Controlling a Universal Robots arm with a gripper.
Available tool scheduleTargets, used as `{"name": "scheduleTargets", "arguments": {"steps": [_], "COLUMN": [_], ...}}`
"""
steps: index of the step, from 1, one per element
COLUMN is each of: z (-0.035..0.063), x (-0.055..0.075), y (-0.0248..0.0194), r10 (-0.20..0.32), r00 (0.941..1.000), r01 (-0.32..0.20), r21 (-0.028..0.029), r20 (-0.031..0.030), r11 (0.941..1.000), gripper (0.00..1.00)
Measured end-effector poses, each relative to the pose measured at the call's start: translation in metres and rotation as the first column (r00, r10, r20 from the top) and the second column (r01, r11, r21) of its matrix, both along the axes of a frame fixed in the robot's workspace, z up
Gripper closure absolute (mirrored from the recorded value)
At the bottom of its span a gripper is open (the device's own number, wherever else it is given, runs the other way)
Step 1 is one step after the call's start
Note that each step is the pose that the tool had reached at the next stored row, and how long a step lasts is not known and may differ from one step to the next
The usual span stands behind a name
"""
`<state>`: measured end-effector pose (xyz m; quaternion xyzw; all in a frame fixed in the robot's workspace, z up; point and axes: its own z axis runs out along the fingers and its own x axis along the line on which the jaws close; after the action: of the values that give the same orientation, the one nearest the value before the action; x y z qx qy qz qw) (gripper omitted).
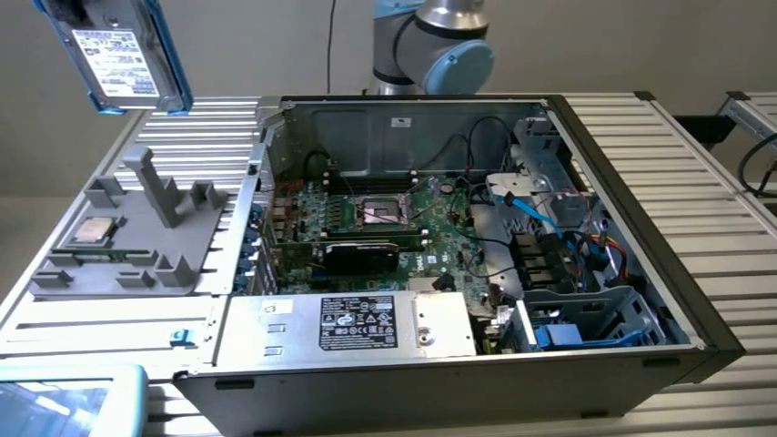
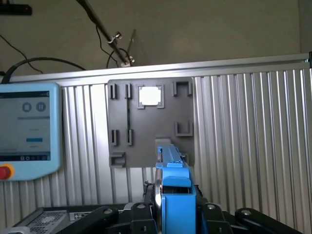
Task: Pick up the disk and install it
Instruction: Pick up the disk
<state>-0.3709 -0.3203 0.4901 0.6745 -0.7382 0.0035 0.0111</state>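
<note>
The disk (image 1: 118, 56), a silver-grey drive with a white label in a bright blue carrier, hangs tilted in the air at the exterior view's upper left, above the grey fixture plate (image 1: 134, 250). In the wrist view the disk (image 2: 174, 192) appears edge-on as a blue carrier rail, clamped between my black fingers (image 2: 140, 214). My gripper (image 2: 174, 209) is shut on it. Directly below, that view looks down on the fixture plate (image 2: 146, 146).
The open computer case (image 1: 631, 196) lies at centre with motherboard (image 1: 388, 218), power supply (image 1: 352, 323) and a blue-railed drive bay (image 1: 583, 323) at its front right. A processor chip (image 1: 95, 231) sits on the fixture. A teach pendant (image 2: 29, 129) lies beside it. The arm's base (image 1: 425, 45) stands behind the case.
</note>
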Motion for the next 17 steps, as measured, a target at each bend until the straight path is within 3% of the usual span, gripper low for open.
{"name": "scheduleTargets", "arguments": {"steps": [17], "z": [0.0105], "x": [0.065], "y": [-0.0348], "r10": [0.000], "r00": [1.0000], "r01": [0.000], "r21": [0.0010], "r20": [0.0000], "r11": [1.0000], "gripper": [0.63]}}
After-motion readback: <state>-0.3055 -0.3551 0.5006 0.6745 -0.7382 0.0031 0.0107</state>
